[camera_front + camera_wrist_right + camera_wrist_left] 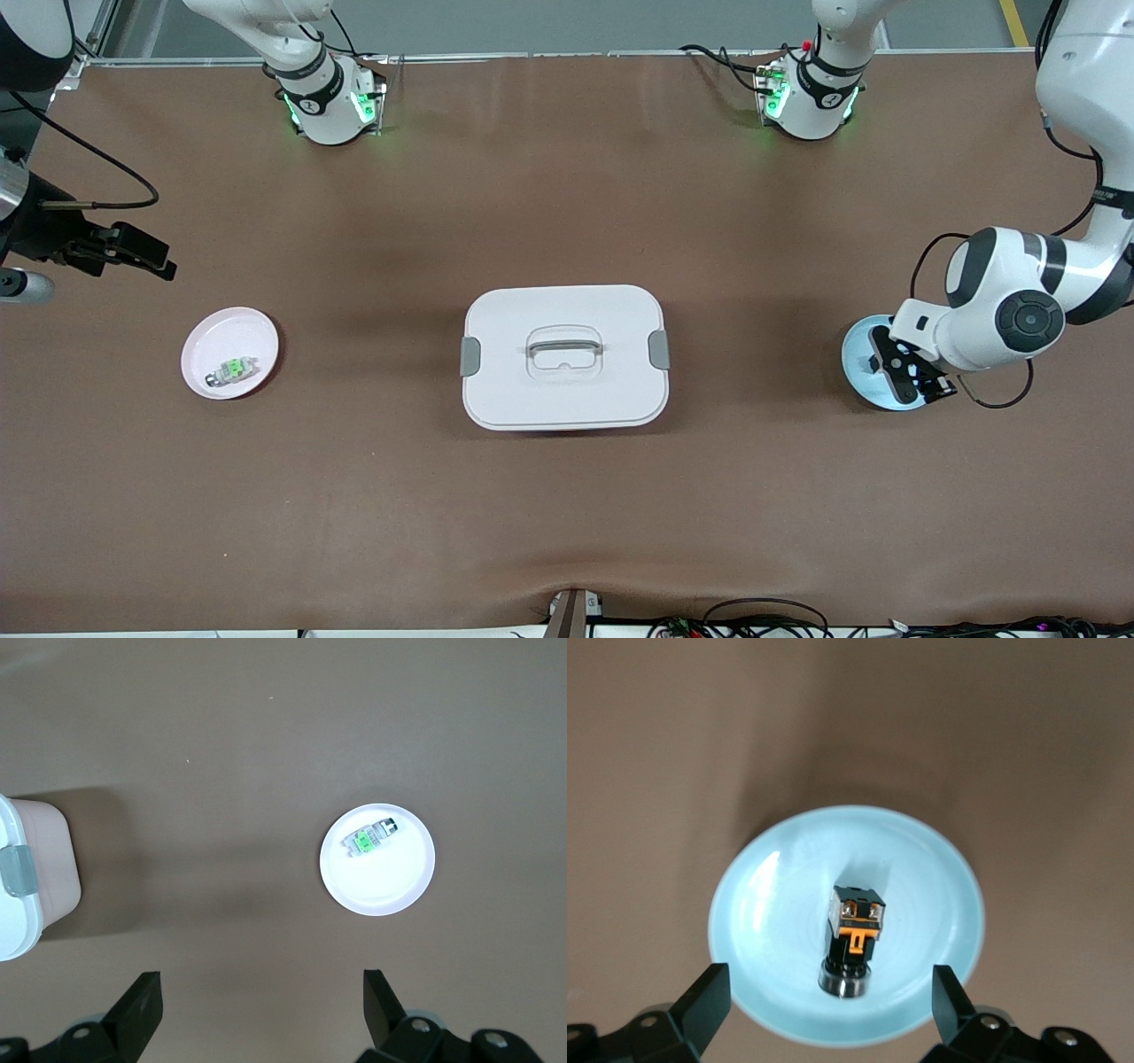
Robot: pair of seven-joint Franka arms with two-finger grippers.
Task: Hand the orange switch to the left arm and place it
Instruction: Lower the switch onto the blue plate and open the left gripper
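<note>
Looking across the table (567,496), the box (564,356) sits mid-table, the left gripper (904,377) low over the blue plate (864,354) near the left arm's edge. The left wrist view shows fingers (704,1001) spread, released, the orange switch (855,935) lying in the plate. The right wrist view shows the right gripper (261,1010) open above bare tabletop near the pink plate (381,886) holding a green switch (368,840).

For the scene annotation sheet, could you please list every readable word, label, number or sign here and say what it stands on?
None can be read.
Orange switch: markings too small to read.
Green-topped switch on the pink plate: no readable text.
White box: no lettering visible.
</note>
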